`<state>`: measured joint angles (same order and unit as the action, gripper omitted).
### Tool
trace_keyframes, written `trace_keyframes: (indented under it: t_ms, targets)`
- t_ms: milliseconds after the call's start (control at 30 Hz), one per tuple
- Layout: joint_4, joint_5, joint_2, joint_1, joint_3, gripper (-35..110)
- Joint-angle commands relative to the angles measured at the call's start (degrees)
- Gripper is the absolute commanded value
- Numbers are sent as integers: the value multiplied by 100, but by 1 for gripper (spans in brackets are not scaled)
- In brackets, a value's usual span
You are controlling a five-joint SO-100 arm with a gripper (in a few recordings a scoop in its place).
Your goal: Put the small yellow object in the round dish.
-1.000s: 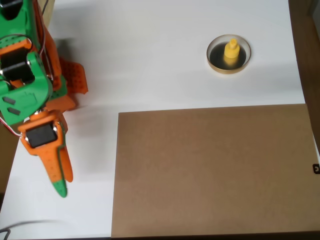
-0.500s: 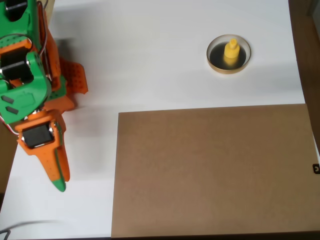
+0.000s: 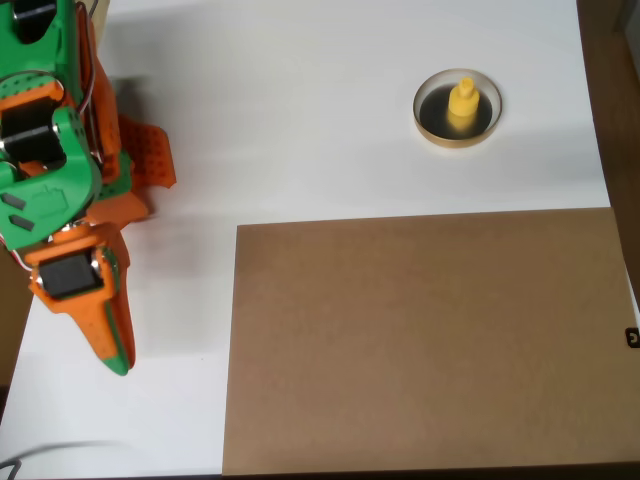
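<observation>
the yellow object [image 3: 461, 101] stands in the dish [image 3: 432, 132] near the table's far right corner; task looks done. the claw [image 3: 117, 358], at the left edge, looks closed and empty.

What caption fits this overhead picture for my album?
Small yellow object standing in the round dish; gripper far away at left.

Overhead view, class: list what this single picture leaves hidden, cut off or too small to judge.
- Gripper: its fingers overlap from above, so open or shut is unclear.
- Arm's base: cut off by the top-left edge.
- Small yellow object: covers part of the round dish floor beneath it.
- Small black item: cut by the right edge.
</observation>
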<state>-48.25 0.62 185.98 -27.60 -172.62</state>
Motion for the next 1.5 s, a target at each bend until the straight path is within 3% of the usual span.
trace_keyframes:
  t_ms: [0,400,1467]
  targets:
    - [114,-53,123,-97,-18,0]
    - [729,35,123,-97,-229,0]
    - [738,35,123,-97,-237,0]
